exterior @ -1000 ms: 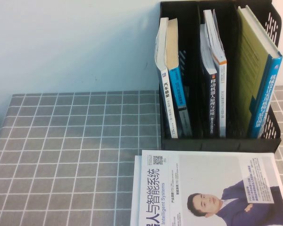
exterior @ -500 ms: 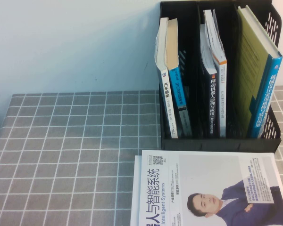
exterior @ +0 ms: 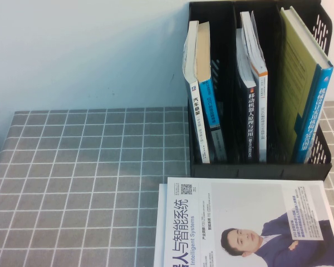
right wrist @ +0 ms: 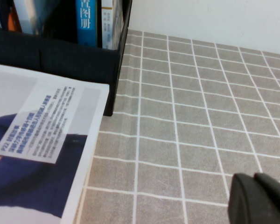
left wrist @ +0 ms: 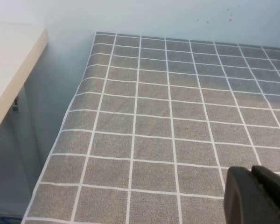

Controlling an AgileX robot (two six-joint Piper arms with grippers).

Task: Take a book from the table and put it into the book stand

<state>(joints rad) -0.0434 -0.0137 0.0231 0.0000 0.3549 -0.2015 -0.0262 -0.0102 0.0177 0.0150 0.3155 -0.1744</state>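
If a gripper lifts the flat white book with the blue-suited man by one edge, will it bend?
Probably it sags: the white book looks wide and thin. Its smooth cover may slide on the table when pushed. The left gripper and right gripper hover over the table, off the book.

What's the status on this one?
Left gripper over bare table; right gripper over table beside suit-cover book. That book flat before stand, untouched. Books in all three slots.
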